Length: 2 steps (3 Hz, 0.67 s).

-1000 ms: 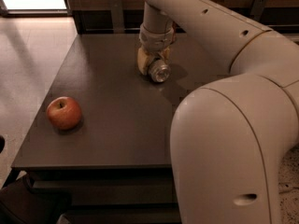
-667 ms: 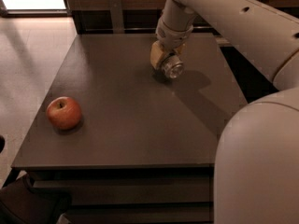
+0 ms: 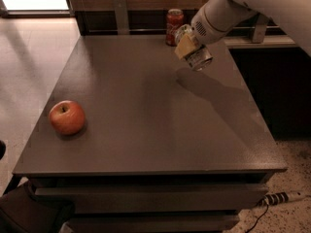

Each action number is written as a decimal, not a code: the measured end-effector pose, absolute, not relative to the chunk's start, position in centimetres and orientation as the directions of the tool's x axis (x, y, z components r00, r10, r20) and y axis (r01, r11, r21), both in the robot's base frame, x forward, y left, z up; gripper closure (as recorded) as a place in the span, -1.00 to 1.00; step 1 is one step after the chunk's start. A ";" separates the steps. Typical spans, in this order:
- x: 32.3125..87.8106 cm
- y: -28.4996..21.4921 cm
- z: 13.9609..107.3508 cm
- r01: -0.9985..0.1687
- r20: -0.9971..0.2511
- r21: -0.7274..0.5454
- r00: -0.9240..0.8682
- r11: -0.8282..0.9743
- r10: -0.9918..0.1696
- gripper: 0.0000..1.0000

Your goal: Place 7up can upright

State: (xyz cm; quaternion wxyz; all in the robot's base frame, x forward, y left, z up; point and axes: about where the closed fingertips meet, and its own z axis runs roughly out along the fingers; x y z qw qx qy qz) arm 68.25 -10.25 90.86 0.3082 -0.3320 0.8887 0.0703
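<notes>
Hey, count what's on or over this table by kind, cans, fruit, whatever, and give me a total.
Cans: 2, the red can by the far edge and the 7up can held tilted in the claw above the table.
Apples: 1
Total: 3

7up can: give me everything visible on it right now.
The 7up can is a small silvery aluminium can, its shiny metal end facing down toward the camera. It is tilted, not upright, and clamped in the gripper, whose yellowish pad covers part of its side. It hangs above the far right of the table, touching nothing else.
</notes>
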 end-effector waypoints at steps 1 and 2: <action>69.2 -8.7 95.7 -0.714 -0.761 -0.174 -0.340 0.678 -0.553 1.00; 69.5 -6.1 97.8 -0.783 -0.804 -0.278 -0.128 0.557 -0.581 1.00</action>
